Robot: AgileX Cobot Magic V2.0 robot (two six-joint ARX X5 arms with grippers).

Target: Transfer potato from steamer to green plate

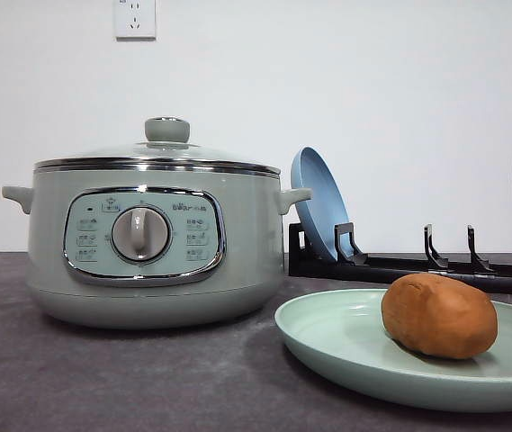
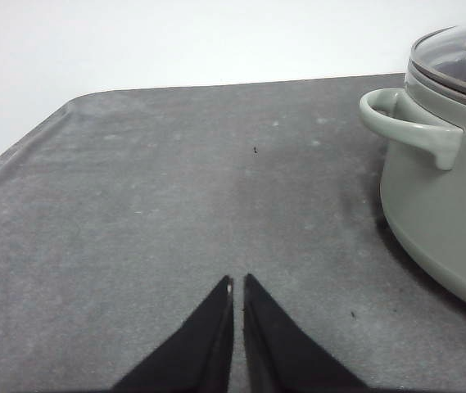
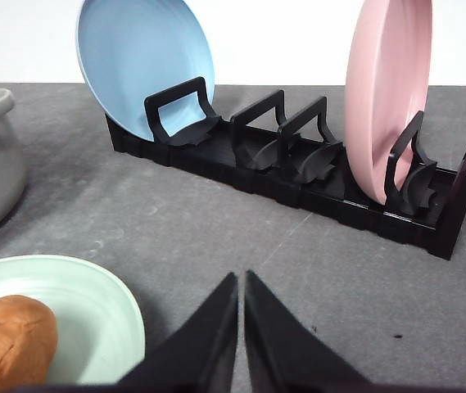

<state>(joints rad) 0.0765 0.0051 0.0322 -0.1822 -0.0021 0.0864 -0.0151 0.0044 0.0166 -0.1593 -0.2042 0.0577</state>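
The orange-brown potato lies on the pale green plate at the front right of the table. To the plate's left stands the sage-green steamer, its glass lid closed. In the left wrist view my left gripper is shut and empty over bare grey table, with the steamer off to one side. In the right wrist view my right gripper is shut and empty, hovering beside the green plate that carries the potato.
A black dish rack stands behind the plate, holding a blue plate and a pink plate upright. The grey table top ends at a white wall with sockets.
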